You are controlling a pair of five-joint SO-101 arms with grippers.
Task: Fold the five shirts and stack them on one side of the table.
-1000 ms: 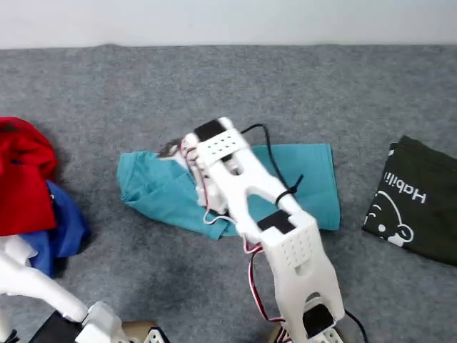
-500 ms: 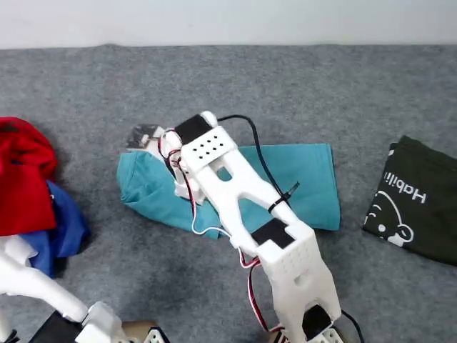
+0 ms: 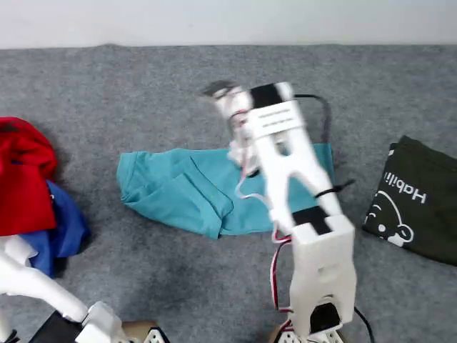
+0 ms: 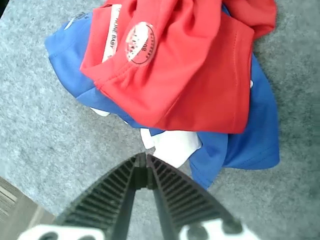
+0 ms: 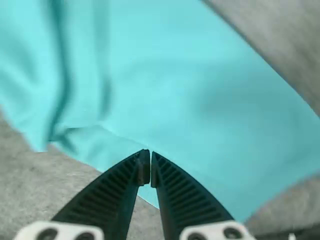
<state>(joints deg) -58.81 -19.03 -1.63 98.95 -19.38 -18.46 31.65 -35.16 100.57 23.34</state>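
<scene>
The main risk lies in the teal shirt (image 3: 187, 190). Its 9 o'clock end is bunched and layered, so a pinch there could catch only the top layer and pull the fold open. The grey table (image 3: 107, 86) looks grippy, so I judge that dragging the shirt would wrinkle it rather than slide it. The pile is a second risk: lifting the red shirt (image 3: 21, 179) may bring the blue one (image 3: 66, 223) up with it.

The teal shirt lies at the table's centre, flat and smooth toward 3 o'clock, creased and doubled over toward 9. The red shirt lies crumpled on the blue at 9 o'clock, with a white one (image 4: 172, 145) peeking out beneath. A dark shirt (image 3: 421, 200) lies folded at 3 o'clock.

The right tool (image 5: 145, 152) is closed on nothing, raised at the teal shirt's 12 o'clock side. The left tool (image 4: 142, 157) hangs over the pile, also closed and empty.
</scene>
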